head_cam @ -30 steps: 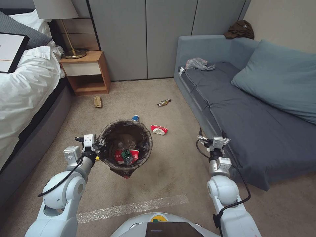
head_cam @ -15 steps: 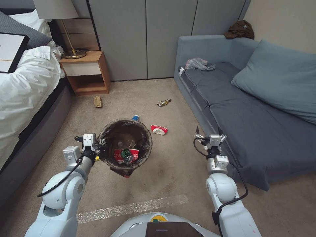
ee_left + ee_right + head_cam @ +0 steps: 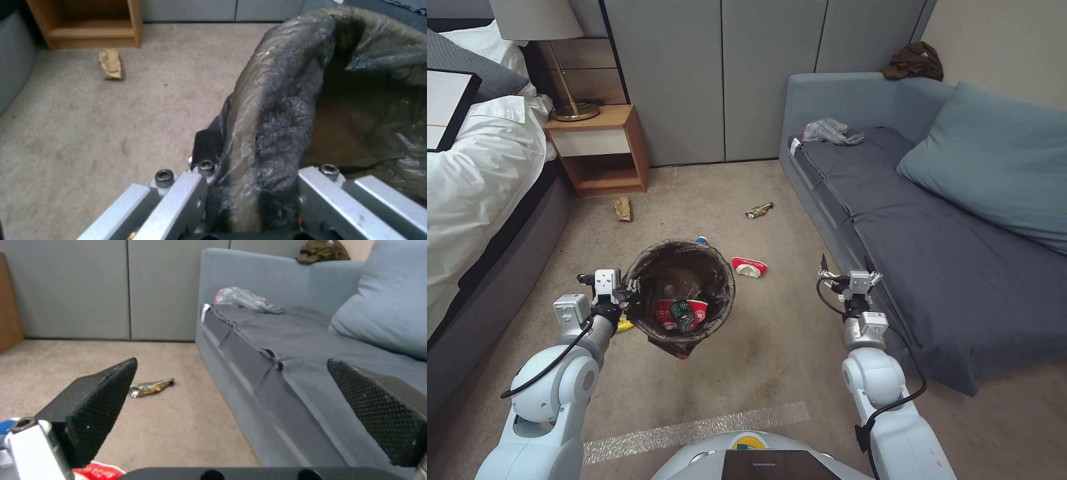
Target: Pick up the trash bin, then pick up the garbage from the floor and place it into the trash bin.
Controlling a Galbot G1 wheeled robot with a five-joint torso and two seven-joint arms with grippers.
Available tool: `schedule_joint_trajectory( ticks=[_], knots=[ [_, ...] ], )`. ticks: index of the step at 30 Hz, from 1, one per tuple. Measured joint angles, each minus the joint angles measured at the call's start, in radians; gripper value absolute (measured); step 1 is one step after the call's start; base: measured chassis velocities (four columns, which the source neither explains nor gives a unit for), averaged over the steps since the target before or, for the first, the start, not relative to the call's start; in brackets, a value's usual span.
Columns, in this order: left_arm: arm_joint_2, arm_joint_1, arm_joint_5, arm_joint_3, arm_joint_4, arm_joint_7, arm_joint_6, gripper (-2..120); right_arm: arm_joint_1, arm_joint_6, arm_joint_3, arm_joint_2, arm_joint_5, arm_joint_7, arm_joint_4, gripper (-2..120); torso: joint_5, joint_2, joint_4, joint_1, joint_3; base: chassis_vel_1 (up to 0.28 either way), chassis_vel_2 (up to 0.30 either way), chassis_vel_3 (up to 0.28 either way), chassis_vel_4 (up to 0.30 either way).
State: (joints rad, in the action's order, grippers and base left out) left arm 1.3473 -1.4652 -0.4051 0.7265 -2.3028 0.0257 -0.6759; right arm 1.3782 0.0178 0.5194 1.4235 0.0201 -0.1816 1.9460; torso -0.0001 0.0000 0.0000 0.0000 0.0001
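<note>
1. Two hands up: my left hand (image 3: 627, 291) is clamped on the bin (image 3: 682, 291) rim, holding it above the floor (image 3: 774, 360).
2. My right hand (image 3: 845, 267) hangs spread apart beside the sofa (image 3: 934, 247).
3. I see a red cup (image 3: 750, 267) on the floor by the bin.

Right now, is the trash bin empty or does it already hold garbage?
Partly filled: the trash bin, held at its rim by the left gripper, holds a red-white cup and green-labelled bottle.

A bedroom in a home or hotel: a bed (image 3: 474, 167) with white bedding, a wooden nightstand (image 3: 602, 148) carrying a brass lamp (image 3: 564, 80), grey wardrobe doors (image 3: 720, 73), a blue-grey sofa (image 3: 934, 220) with a cushion (image 3: 994, 160), and beige carpet (image 3: 774, 347).
</note>
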Motion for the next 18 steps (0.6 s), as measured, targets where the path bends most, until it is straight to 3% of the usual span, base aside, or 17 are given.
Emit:
schedule_joint_trajectory(
  ticks=[18],
  knots=[
    [-0.006, -0.003, -0.001, 0.0, -0.007, 0.001, -0.002, 5, 0.007, -0.002, -0.004, -0.007, 0.001, -0.001, -0.001, 100, 0.0001, 0.0, 0.0001, 0.0, 0.0, -0.148, 0.141, 0.146, -0.137]
  ],
)
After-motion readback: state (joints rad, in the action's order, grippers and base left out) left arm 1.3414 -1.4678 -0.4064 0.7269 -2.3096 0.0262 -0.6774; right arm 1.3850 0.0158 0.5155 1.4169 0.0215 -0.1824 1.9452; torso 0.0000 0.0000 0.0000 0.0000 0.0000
